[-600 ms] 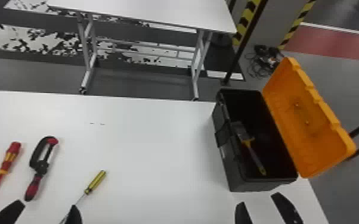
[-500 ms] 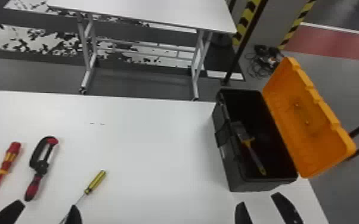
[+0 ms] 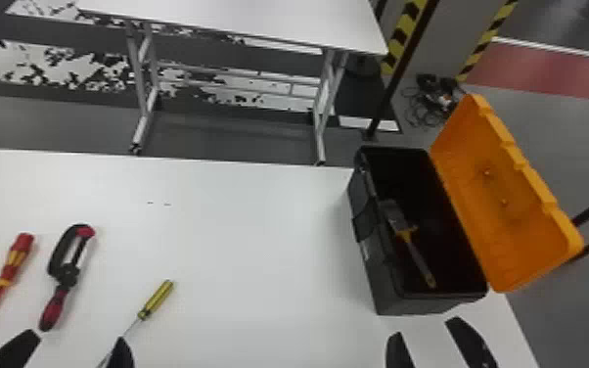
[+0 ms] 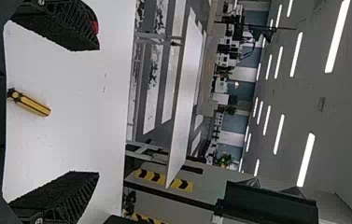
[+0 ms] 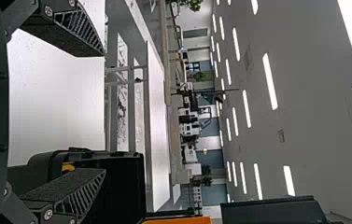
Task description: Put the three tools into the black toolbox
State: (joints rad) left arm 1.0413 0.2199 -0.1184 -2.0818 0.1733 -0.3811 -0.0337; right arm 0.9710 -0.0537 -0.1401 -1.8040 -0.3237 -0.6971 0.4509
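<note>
My left gripper (image 3: 80, 348) is at the head view's bottom left, fingers apart high above the yellow screwdriver (image 3: 156, 299). In the left wrist view, my left gripper (image 4: 96, 112) is open, and the screwdriver's yellow handle (image 4: 34, 104) lies on the table below, seen between its fingers. A black-and-red tool (image 3: 66, 275) and a red screwdriver (image 3: 11, 269) lie further left. My right gripper (image 3: 438, 342) stands open just in front of the black toolbox (image 3: 381, 264); the right wrist view shows my right gripper (image 5: 103, 112) with nothing held and the toolbox (image 5: 122, 186) beside one finger.
The toolbox's orange lid (image 3: 504, 195) leans open to the right, and a brush (image 3: 418, 257) lies inside the box. The white table (image 3: 249, 244) spreads between the tools and the toolbox. Beyond its far edge stands a second white table (image 3: 259, 19).
</note>
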